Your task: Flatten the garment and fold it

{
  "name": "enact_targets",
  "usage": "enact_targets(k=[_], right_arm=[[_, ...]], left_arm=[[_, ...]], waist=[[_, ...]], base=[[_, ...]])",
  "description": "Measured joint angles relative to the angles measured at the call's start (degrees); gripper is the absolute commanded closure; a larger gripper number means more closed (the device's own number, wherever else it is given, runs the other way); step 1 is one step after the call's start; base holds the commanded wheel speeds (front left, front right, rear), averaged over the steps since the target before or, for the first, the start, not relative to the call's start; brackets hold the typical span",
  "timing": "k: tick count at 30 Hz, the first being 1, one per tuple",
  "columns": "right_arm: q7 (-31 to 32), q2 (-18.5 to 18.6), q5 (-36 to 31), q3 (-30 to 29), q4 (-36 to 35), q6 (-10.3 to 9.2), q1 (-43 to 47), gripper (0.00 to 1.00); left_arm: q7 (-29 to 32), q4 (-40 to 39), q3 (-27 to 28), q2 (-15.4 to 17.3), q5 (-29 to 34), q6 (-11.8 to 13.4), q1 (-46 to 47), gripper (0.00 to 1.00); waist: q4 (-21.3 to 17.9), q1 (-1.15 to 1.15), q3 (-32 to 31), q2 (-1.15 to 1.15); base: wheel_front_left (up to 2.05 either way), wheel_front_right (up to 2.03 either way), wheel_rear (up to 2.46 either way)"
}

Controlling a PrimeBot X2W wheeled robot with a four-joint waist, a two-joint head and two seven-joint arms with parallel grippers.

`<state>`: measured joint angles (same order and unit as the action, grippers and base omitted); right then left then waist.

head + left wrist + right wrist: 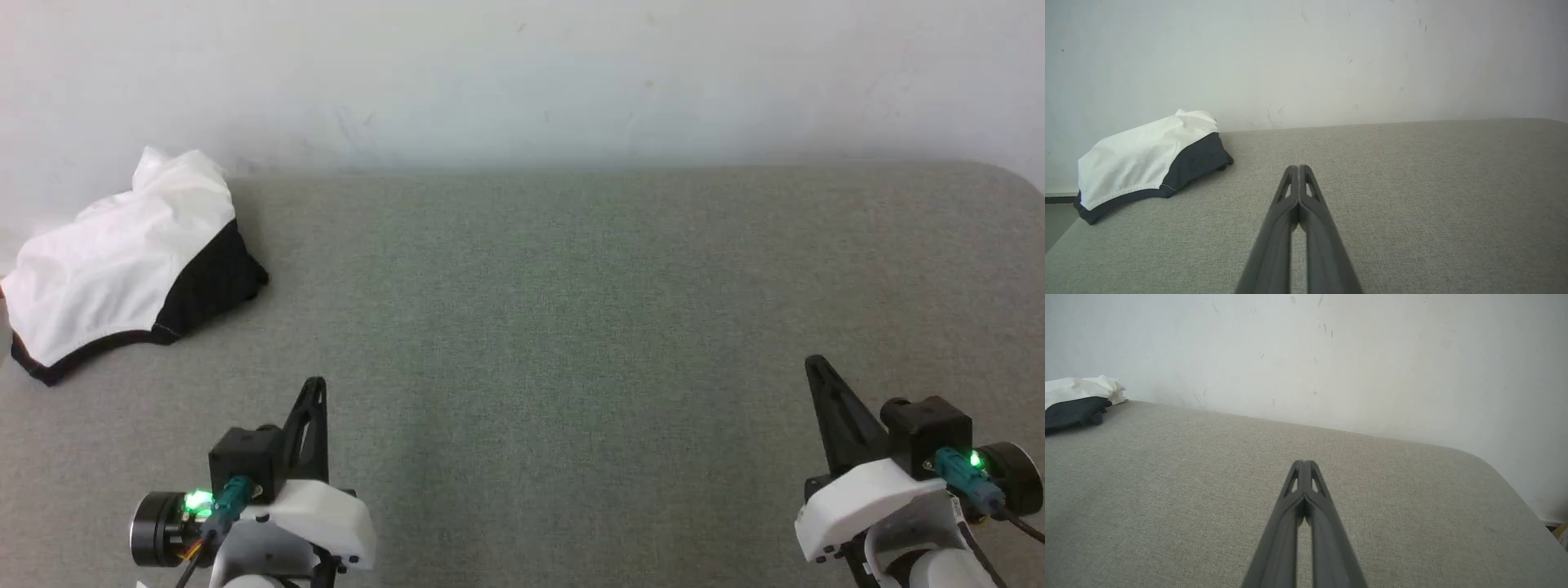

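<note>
- Right now my left gripper (317,382) (1298,167) has its two long dark fingers (1278,228) pressed together at the tips, with nothing between them. Only a thin slit shows lower down between the fingers.
- My right gripper (812,361) (1303,462) is the same: its tips meet, a narrow gap shows below them, and it carries nothing.
- Both grippers hang over the flat grey woven fabric surface (571,327), which is bare beneath and just ahead of each pair of jaws. The tips do not touch the fabric.
- A crumpled white garment with black trim (122,261) lies in a heap ahead of the left jaws and off to their left, well apart from them.
- Along the left fingers, the garment (1143,157) sits up and to the left of the closed tips. White cloth lies on top, and a black band runs along its near edge and its right end.
- From the right jaws, the garment (1077,400) is far off to the left, cut off by the edge of that view, with most of the surface between them.
- The heap rests at the far left corner of the surface, against the plain white wall (522,82) that runs behind both sets of jaws.
- A small green light (196,501) glows on the left wrist, and another (975,460) on the right.
</note>
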<state>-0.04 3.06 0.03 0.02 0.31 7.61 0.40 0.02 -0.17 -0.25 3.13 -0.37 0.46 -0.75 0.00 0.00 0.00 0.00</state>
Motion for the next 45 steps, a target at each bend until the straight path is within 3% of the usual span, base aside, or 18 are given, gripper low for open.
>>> enact_targets(k=[4,5,8,9,10,29,45], right_arm=[[0.0,0.0,0.0,0.0,0.0,0.0,0.0,1.0],[0.0,0.0,0.0,0.0,0.0,0.0,0.0,0.0],[0.0,0.04,0.0,0.0,0.14,0.0,0.01,0.0],[0.0,0.04,0.0,0.0,0.15,0.0,0.01,1.0],[0.0,0.04,0.0,0.0,0.16,0.0,0.01,0.0],[-1.77,0.04,1.57,-2.56,0.53,0.0,0.04,0.0],[-3.65,0.04,2.59,-4.43,0.49,0.0,0.05,0.0]], left_arm=[[0.0,0.0,0.0,0.0,0.0,0.0,0.0,1.0],[0.0,0.0,0.0,0.0,0.0,0.0,0.0,0.0],[0.0,-0.02,-0.04,0.02,-0.02,0.03,-0.02,0.0],[0.01,-0.02,-0.04,0.02,-0.02,0.03,-0.02,1.0],[0.01,-0.02,-0.04,0.02,-0.02,0.03,-0.02,0.0],[-1.69,-0.03,-0.52,0.03,-0.59,0.18,-0.05,0.0],[-3.66,-0.42,-1.08,0.03,-2.25,1.2,-0.44,0.0]], waist=[[0.0,0.0,0.0,0.0],[0.0,0.0,0.0,0.0],[0.0,0.0,0.0,0.0],[0.0,0.0,0.0,0.0],[0.0,0.0,0.0,0.0],[0.55,0.0,0.3,0.0],[4.63,0.0,0.87,0.0]], base=[[0.0,0.0,0.0],[0.0,0.0,0.0],[0.0,0.0,0.0],[0.0,0.0,0.0],[0.0,0.0,0.0],[0.0,0.0,0.0],[0.0,0.0,0.0]])
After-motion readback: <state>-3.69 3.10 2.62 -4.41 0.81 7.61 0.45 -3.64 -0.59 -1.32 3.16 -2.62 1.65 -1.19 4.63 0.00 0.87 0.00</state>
